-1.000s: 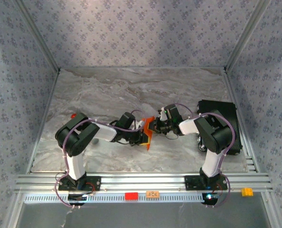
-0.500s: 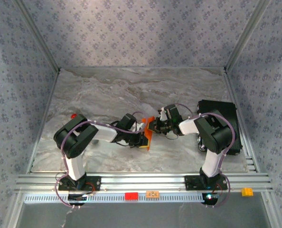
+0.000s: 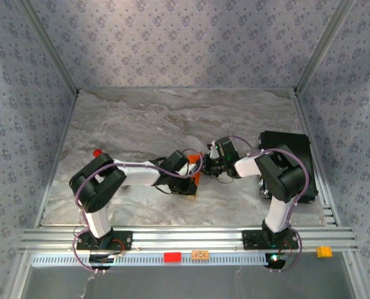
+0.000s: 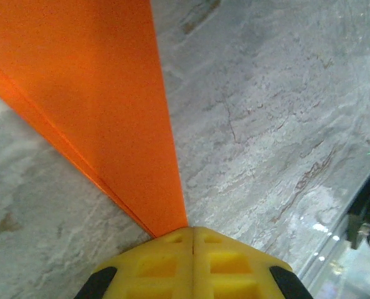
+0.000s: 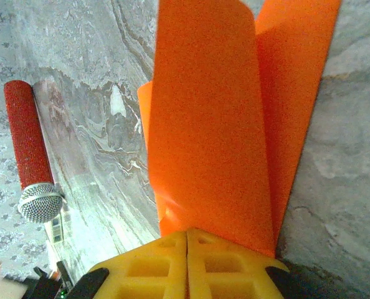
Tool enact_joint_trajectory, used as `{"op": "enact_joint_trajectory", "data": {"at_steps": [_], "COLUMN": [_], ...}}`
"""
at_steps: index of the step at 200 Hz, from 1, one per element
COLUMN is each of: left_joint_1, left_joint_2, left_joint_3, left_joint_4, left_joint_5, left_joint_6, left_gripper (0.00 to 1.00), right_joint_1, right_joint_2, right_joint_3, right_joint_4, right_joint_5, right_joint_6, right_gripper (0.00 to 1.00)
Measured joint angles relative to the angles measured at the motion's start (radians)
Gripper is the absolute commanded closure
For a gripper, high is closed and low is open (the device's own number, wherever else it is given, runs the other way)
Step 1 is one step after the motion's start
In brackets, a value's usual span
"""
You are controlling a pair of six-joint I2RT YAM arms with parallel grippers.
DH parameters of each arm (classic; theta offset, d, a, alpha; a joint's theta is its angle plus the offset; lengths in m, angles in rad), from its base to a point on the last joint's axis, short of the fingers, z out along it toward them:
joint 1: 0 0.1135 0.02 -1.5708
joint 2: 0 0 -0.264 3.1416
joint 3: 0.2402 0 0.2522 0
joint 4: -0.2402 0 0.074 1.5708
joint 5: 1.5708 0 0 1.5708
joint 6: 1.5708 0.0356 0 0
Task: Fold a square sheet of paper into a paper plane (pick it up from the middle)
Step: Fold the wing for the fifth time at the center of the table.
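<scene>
Right, from the overhead camera I see both arms reaching in to the middle of the marble table [image 3: 141,124], their wrists nearly meeting over a small patch of orange. On the left wrist camera, the left gripper [image 4: 193,240] has its two yellow fingers pressed flat together with no gap between them, and the orange paper [image 4: 110,93] comes out from under the left finger's tip, beside that seam, as a long folded strip, with a layered edge running along its left side. It stretches away from the fingers above the grey stone. On the right wrist camera, the right gripper [image 5: 186,242] is likewise pinched tight, yellow pads meeting in a single line, and it grips the same sheet where several folded layers overlap: one broad panel in front with a rounded far corner and a narrower flap behind it on the right. So the right claw has hold of the paper while the left presses along its fold, one at either side, near the table's centre. Off to the left in the right wrist view a red cylinder [image 5: 24,134] with a grey mesh tip lies on the stone, well apart from the paper. A black box [image 3: 294,156] sits at the table's right edge.
</scene>
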Motion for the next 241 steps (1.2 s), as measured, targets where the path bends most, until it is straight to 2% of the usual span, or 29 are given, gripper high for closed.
{"op": "enact_joint_trajectory", "data": {"at_steps": [40,68,95,118,151,187,241], "left_joint_1": [-0.048,-0.060,-0.029,0.043,0.121,0.125,0.125], "left_joint_2": [-0.059,-0.188,-0.335,-0.397,-0.360,-0.257,-0.154], "left_joint_3": [-0.021,-0.093,-0.127,-0.158,-0.177,-0.151,-0.095], "left_joint_4": [-0.066,-0.107,-0.095,-0.042,0.025,0.084,0.148], "left_joint_5": [-0.066,-0.087,-0.106,-0.101,-0.068,-0.021,0.025], "left_joint_6": [0.031,0.032,0.019,-0.014,-0.072,-0.108,-0.132], "left_gripper": [0.99,0.97,0.97,0.96,0.96,0.95,0.95], "right_joint_1": [0.004,0.012,0.029,0.050,0.103,0.161,0.166], "right_joint_2": [-0.004,-0.015,-0.034,-0.060,-0.091,-0.099,-0.099], "right_joint_3": [-0.004,-0.022,-0.047,-0.080,-0.106,-0.113,-0.113], "right_joint_4": [0.003,0.029,0.060,0.083,0.089,0.091,0.095], "right_joint_5": [0.011,0.040,0.093,0.143,0.220,0.277,0.288], "right_joint_6": [0.015,0.042,0.090,0.151,0.239,0.315,0.354], "right_gripper": [0.90,0.90,0.90,0.90,0.90,0.90,0.90]}}
